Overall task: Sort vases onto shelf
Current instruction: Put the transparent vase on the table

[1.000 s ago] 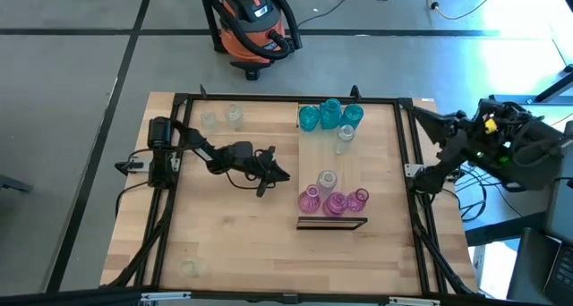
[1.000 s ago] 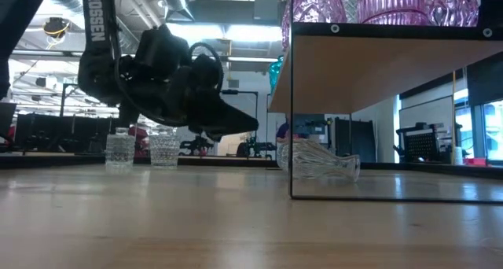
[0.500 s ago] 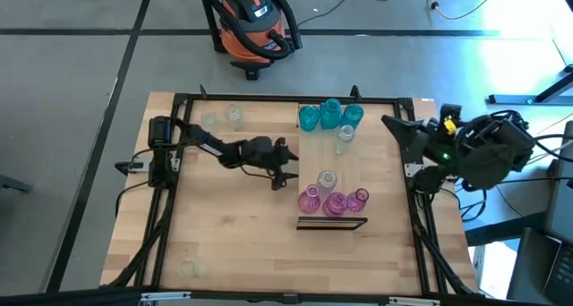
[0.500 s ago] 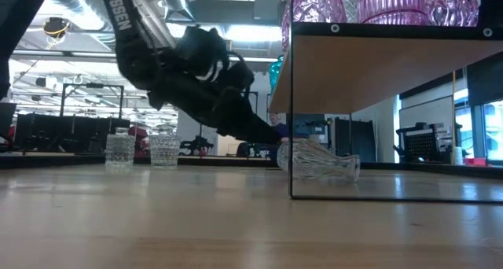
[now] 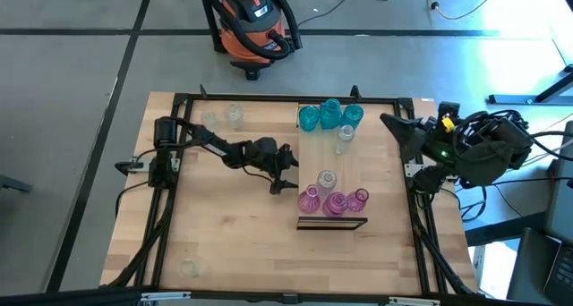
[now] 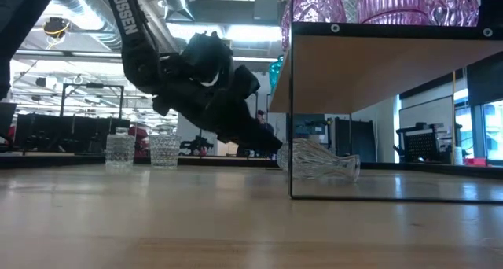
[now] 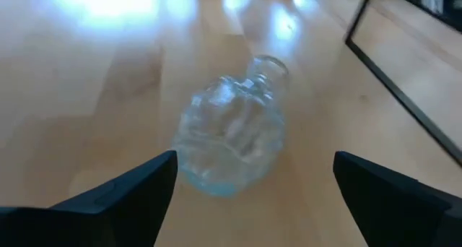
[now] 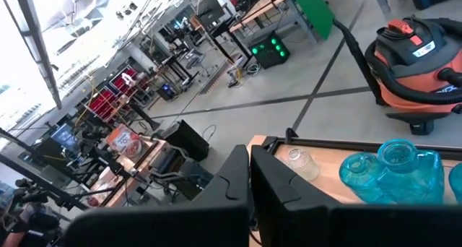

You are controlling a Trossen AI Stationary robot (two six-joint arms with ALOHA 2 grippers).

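Your left gripper (image 5: 291, 175) sits spread wide just beside a clear vase (image 7: 231, 135) lying tipped on the table, seemingly under the shelf (image 5: 376, 154) edge. Teal vases (image 5: 328, 114) and pink vases (image 5: 334, 199) stand on the shelf. Your right gripper (image 8: 249, 176) waits clenched, off-table.

The left arm stretches low across the frame's centre with the left gripper (image 5: 288, 169) spread wide, while the right gripper (image 5: 392, 125), fingers together, waits at the right edge.

Overhead looks down, low looks level; both show the shelf (image 5: 331, 163).
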